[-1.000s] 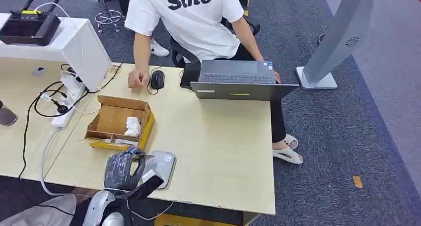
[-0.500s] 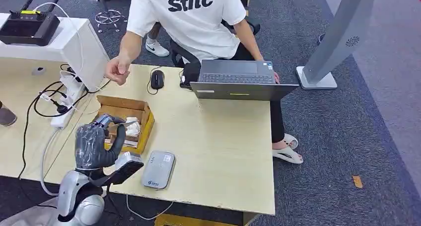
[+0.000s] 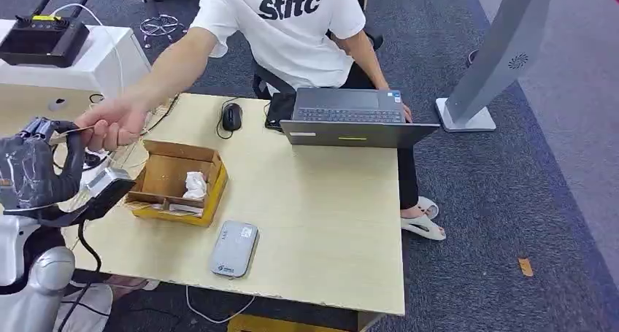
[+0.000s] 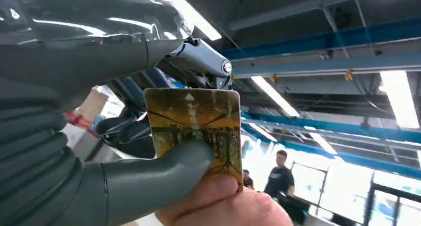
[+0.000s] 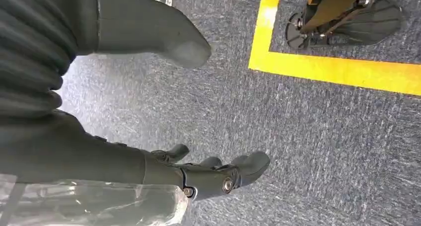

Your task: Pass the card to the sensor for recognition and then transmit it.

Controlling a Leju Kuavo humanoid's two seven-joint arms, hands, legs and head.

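My left hand (image 3: 33,173) is raised over the table's left part and pinches a yellow-brown card (image 4: 196,121) between thumb and fingers. The card (image 3: 77,130) shows edge-on in the head view. A person's hand (image 3: 113,124) reaches across from the far side, and its fingers (image 4: 223,206) grip the same card at one edge. The grey card sensor (image 3: 233,249) lies flat near the table's front edge, well to the right of my left hand. In the right wrist view my right hand (image 5: 198,174) hangs above grey carpet, fingers apart and holding nothing.
An open cardboard box (image 3: 175,180) with crumpled paper sits between my left hand and the sensor. A laptop (image 3: 350,117) and a mouse (image 3: 231,116) lie at the far edge in front of the seated person. A router (image 3: 44,36) tops a white box far left, cables below it.
My left hand rose from over the sensor and swung up and left with the card. The person's hand left the mouse side and reached over to take hold of the card.
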